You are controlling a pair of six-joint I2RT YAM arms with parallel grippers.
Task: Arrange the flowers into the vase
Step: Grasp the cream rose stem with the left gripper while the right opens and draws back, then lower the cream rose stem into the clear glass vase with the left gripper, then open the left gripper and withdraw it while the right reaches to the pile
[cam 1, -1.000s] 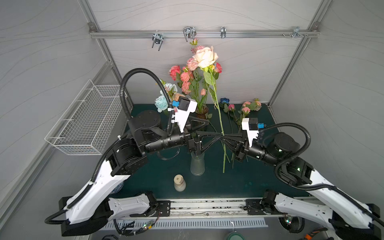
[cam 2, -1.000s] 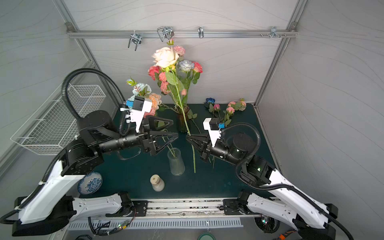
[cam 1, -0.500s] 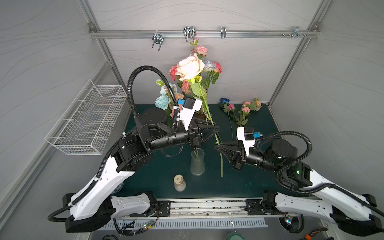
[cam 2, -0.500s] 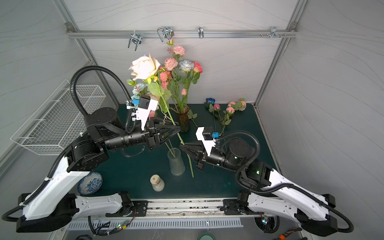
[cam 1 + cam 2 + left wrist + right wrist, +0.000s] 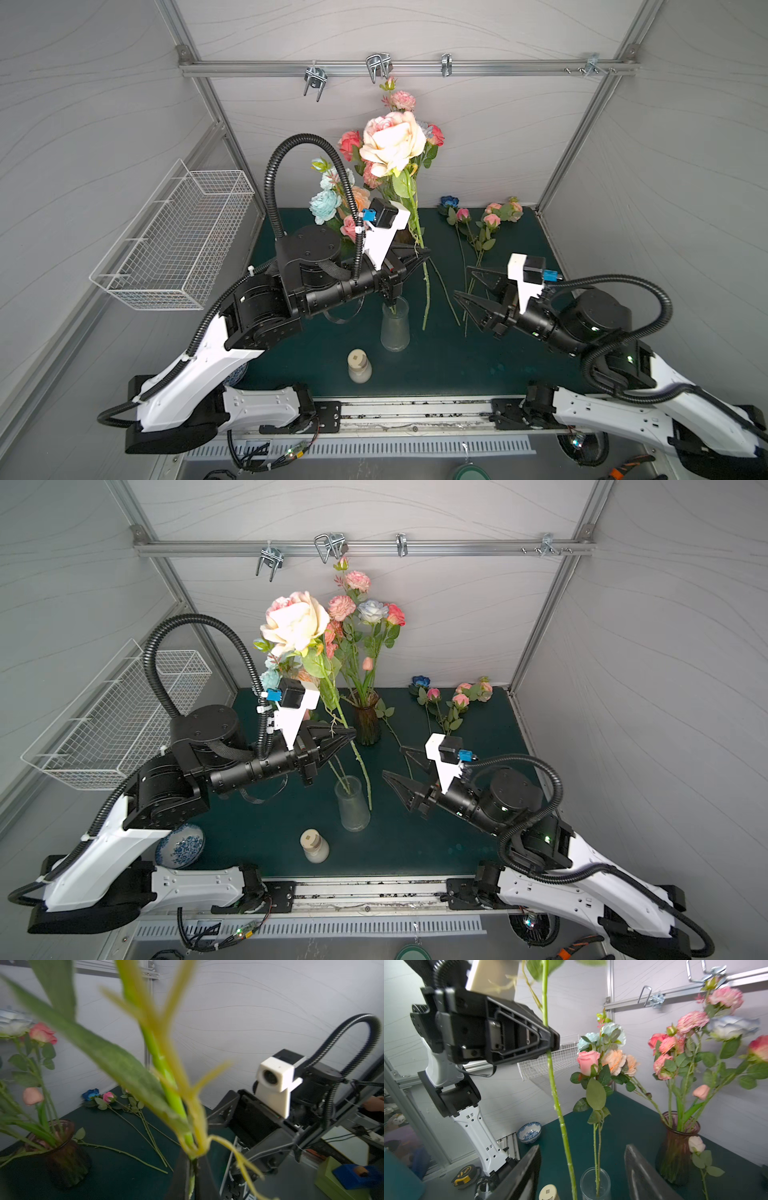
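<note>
Cream-pink rose point(image 5: 392, 141) upright, stem clamped mid-length in left pincer point(image 5: 420, 253), lower end just beside the clear glass vase point(image 5: 395, 328), not in it. Mid-stem grip likely leaves the tip free to steer into the mouth. Right pincer point(image 5: 463, 282) apart, empty, near the stem.

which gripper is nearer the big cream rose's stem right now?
Left. The left gripper is shut on the cream rose's stem, midway along it. The right gripper stands open beside the lower part of it, not touching.
</note>
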